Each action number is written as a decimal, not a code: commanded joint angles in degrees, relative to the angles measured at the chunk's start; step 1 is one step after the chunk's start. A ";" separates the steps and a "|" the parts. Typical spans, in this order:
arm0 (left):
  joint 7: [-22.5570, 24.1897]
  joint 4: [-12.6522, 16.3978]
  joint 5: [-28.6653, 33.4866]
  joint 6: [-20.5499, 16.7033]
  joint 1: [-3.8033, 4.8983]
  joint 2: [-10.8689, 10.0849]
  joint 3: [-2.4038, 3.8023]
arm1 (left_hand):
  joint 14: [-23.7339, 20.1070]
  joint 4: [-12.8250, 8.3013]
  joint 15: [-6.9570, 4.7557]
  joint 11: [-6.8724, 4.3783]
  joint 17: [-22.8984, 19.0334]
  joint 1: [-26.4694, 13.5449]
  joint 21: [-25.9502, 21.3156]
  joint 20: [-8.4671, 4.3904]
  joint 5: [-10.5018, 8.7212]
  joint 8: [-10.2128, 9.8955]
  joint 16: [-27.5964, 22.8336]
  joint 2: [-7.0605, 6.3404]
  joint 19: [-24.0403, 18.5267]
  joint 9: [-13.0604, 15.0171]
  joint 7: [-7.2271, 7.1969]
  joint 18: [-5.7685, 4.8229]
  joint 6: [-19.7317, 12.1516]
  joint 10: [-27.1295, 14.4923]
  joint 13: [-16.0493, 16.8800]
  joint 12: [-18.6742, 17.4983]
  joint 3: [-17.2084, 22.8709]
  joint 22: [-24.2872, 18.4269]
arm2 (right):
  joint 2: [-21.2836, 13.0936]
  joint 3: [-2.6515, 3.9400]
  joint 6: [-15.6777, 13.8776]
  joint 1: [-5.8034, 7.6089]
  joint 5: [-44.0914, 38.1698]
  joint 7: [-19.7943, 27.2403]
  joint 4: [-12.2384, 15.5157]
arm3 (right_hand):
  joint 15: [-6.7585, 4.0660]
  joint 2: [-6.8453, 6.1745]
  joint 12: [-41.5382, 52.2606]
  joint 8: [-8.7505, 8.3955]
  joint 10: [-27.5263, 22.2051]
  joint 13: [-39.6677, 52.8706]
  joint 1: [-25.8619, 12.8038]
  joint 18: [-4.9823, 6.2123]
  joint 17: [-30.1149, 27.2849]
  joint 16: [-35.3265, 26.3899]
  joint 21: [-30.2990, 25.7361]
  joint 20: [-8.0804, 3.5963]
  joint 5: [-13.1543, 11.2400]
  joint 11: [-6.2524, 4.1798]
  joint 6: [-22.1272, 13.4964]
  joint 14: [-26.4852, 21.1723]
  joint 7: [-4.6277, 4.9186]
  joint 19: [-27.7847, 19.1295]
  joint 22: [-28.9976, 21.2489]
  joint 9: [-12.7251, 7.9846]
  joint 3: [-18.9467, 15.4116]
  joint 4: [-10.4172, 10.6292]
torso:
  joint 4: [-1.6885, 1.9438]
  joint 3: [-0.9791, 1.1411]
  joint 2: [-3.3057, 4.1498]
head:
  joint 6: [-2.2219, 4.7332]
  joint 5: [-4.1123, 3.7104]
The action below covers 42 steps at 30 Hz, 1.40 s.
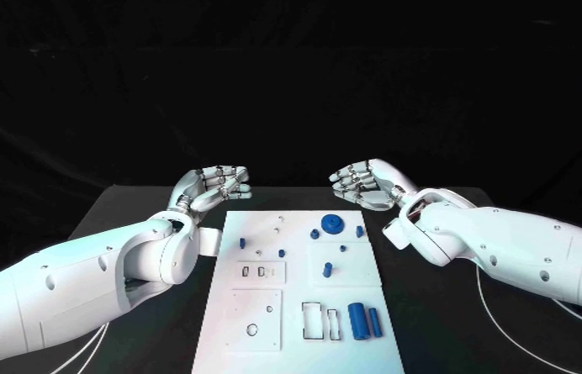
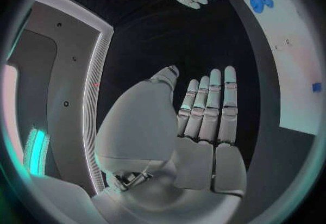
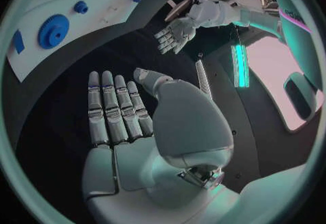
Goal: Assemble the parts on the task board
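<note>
A long white task board (image 1: pixel 304 307) is lying in the middle of a black table (image 1: pixel 134 206), stretching from the table's near edge toward its far edge. Two white robot arms are reaching in from the sides, and both silver hands are hovering over bare tabletop just beyond the board's far edge, touching nothing.

The left hand (image 1: pixel 213 186) is sitting off the board's far left corner. In the left wrist view its fingers (image 2: pixel 211 104) are lying straight and side by side, with the palm flat and nothing in it. The right hand (image 1: pixel 367 181) is sitting off the board's far right corner, facing the left hand across a gap. In the right wrist view its fingers (image 3: pixel 112 107) are likewise extended and holding nothing.

Small blue parts are resting on the board. A round gear (image 1: pixel 331 221) is lying near the far edge, with a few smaller blue pieces (image 1: pixel 318 234) just beside it and others (image 1: pixel 243 242) toward the left edge. A single small blue piece (image 1: pixel 327 268) is sitting near the board's middle. Toward the near right corner, a blue cylinder (image 1: pixel 358 320) is lying beside a thinner blue pin (image 1: pixel 375 323), next to rectangular slots (image 1: pixel 313 320) cut in the board.
</note>
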 commanded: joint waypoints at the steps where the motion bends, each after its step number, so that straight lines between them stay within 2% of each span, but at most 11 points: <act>1: -1.11 1.23 -3.94 2.87 0.48 -0.55 0.09 | 6.43 -0.01 -1.96 -1.37 3.02 1.07 2.75 -1.87 -0.42 1.11 2.74 -1.13 5.46 0.56 -0.49 0.83 3.70 7.39 0.38 0.61 2.66 0.75 | 0.04 0.08 2.69 0.58 -14.48 -4.69 0.49 | -2.33 -1.94 -0.79 1.31 6.25 0.19 -0.36 1.18 1.58 2.25 3.71 -2.08 -0.35 -1.70 4.82 7.18 0.80 5.70 1.40 0.65 1.45 -0.77 | 0.36 -0.02 1.42 | 0.18 -0.11; 5: -1.97 3.16 -5.14 3.53 0.88 -1.54 0.18 | 8.91 -0.04 -3.06 -2.16 6.66 0.15 5.42 -3.11 -0.48 1.33 6.26 -2.57 7.50 1.03 -0.96 0.64 4.89 10.40 0.68 0.67 4.34 2.01 | 0.16 0.18 4.96 1.40 -25.23 -8.87 1.46 | -4.97 -2.94 -0.88 2.27 10.09 0.45 -0.74 1.14 5.01 6.11 9.36 -4.87 0.14 -3.52 7.06 14.80 -0.66 11.16 4.37 1.30 -0.20 -1.09 | 0.76 -0.08 2.66 | 0.36 -0.41; 10: -2.82 5.73 -5.72 4.42 1.11 -2.61 0.31 | 8.89 -0.06 -3.46 -2.49 10.00 -0.69 7.52 -3.59 -0.59 1.35 9.72 -3.30 7.80 1.43 -1.14 0.57 5.11 11.26 1.00 0.59 5.30 3.17 | 0.48 0.28 8.02 2.16 -37.44 -14.10 3.03 | -7.76 -4.19 -1.04 2.70 13.12 0.96 -1.69 1.17 11.51 12.95 16.80 -7.68 1.13 -5.22 8.80 24.00 -1.98 16.61 8.74 2.14 -1.97 -0.68 | 1.28 -0.20 3.75 | 0.28 -0.86; 14: -3.27 7.51 -5.87 4.90 1.18 -3.28 0.43 | 8.50 -0.10 -3.57 -2.50 12.56 -1.37 9.18 -3.80 -0.61 1.22 12.56 -3.70 7.70 1.71 -1.22 0.54 4.86 11.09 1.22 0.35 5.83 4.14 | 0.85 0.32 9.72 2.58 -44.44 -17.28 4.10 | -9.11 -5.51 -0.88 2.39 15.22 2.31 -2.89 1.04 18.82 21.51 22.45 -9.29 1.81 -6.27 9.34 29.39 -2.72 20.59 12.37 2.76 -2.27 0.45 | 1.69 -0.37 4.56 | 0.46 -1.32; 15: -3.41 8.13 -5.91 5.03 1.21 -3.50 0.48 | 8.38 -0.09 -3.56 -2.48 12.89 -1.49 9.40 -3.81 -0.62 1.21 12.92 -3.77 7.63 1.75 -1.20 0.53 4.83 11.02 1.24 0.31 5.87 4.27 | 1.02 0.33 10.25 2.70 -46.61 -18.29 4.41 | -9.22 -5.88 -1.06 2.18 15.08 2.77 -3.05 0.98 21.76 25.07 24.24 -9.49 1.90 -6.33 9.35 29.81 -2.77 21.08 13.75 3.01 -2.04 0.85 | 1.80 -0.43 4.78 | 0.43 -1.47; 17: -3.54 8.79 -5.91 5.17 1.23 -3.76 0.55 | 8.25 -0.09 -3.56 -2.46 13.30 -1.62 9.68 -3.82 -0.63 1.20 13.37 -3.82 7.55 1.81 -1.21 0.52 4.79 10.91 1.28 0.25 5.95 4.43 | 1.30 0.34 10.82 2.82 -48.84 -19.40 4.64 | -9.09 -6.32 -1.34 1.88 13.73 3.05 -3.32 -0.20 29.28 33.08 31.89 -9.54 1.97 -6.09 9.21 30.30 -2.59 23.87 23.03 3.36 -1.73 1.47 | 1.92 -0.49 5.09 | 0.55 -1.60; 19: -3.52 9.27 -5.87 5.24 1.26 -3.95 0.61 | 8.03 -0.04 -3.52 -2.40 13.81 -2.02 10.01 -3.81 -0.64 1.18 13.92 -3.89 7.43 1.88 -1.14 0.50 4.70 10.73 1.32 0.16 5.96 4.64 | 1.60 0.34 11.19 2.90 -50.71 -20.22 4.73 | -9.06 -6.84 -1.14 1.63 13.18 3.41 -3.33 -0.96 35.84 39.90 37.11 -9.34 1.75 -5.84 9.03 29.63 -2.43 25.01 29.32 3.78 -1.53 1.95 | 1.96 -0.55 5.31 | 0.79 -1.47; 22: -3.42 9.90 -5.81 5.33 1.33 -4.11 0.72 | 7.80 -0.03 -3.48 -2.34 14.42 -2.50 10.41 -3.78 -0.64 1.14 14.60 -3.98 7.25 1.96 -1.12 0.50 4.57 10.50 1.38 0.06 5.95 4.88 | 2.03 0.35 11.78 2.98 -53.27 -21.30 4.79 | -8.66 -6.97 -1.29 1.63 11.79 3.46 -3.36 -1.54 40.98 45.05 41.20 -9.24 1.41 -5.70 9.17 29.88 -2.35 26.19 34.54 4.15 -1.50 2.35 | 2.04 -0.64 5.77 | 0.96 -1.67; 24: -3.40 10.23 -5.79 5.41 1.39 -4.16 0.79 | 7.62 -0.06 -3.44 -2.28 14.76 -2.64 10.63 -3.77 -0.62 1.10 14.97 -4.01 7.13 2.01 -1.09 0.49 4.45 10.20 1.38 -0.09 5.99 5.02 | 2.36 0.35 12.23 3.01 -54.64 -21.90 4.75 | -8.37 -7.18 -1.19 1.34 10.08 3.64 -3.25 -2.42 47.97 52.03 46.76 -8.99 1.21 -5.42 8.77 30.60 -2.20 28.04 41.69 4.51 -1.84 2.77 | 2.11 -0.67 5.96 | 0.94 -1.78; 29: -3.51 10.70 -5.72 5.63 1.58 -4.27 0.89 | 7.37 -0.06 -3.38 -2.20 15.15 -2.85 10.90 -3.73 -0.63 1.05 15.37 -4.06 6.96 2.06 -1.02 0.48 4.29 9.85 1.39 -0.24 6.01 5.18 | 3.12 0.35 13.45 3.04 -57.07 -23.08 4.50 | -7.98 -7.31 -1.23 0.89 7.56 3.72 -2.79 -2.98 52.48 56.79 50.75 -8.57 1.10 -5.05 8.06 30.62 -2.11 28.72 46.85 4.91 -2.63 3.01 | 2.29 -0.73 6.28 | 0.75 -1.81; 42: -3.69 11.42 -5.55 5.91 1.90 -4.64 0.96 | 7.15 -0.05 -3.31 -2.11 15.50 -3.11 11.13 -3.69 -0.64 1.00 15.74 -4.08 6.80 2.12 -0.94 0.47 4.14 9.58 1.42 -0.35 6.00 5.33 | 4.60 0.28 14.40 2.93 -60.23 -24.55 2.83 | -7.82 -6.89 -1.17 0.64 6.12 3.98 -1.83 -3.59 56.28 60.70 54.46 -8.23 1.36 -4.91 7.68 30.92 -2.15 29.70 51.89 5.36 -3.03 3.00 | 2.76 -0.76 6.95 | 0.66 -2.11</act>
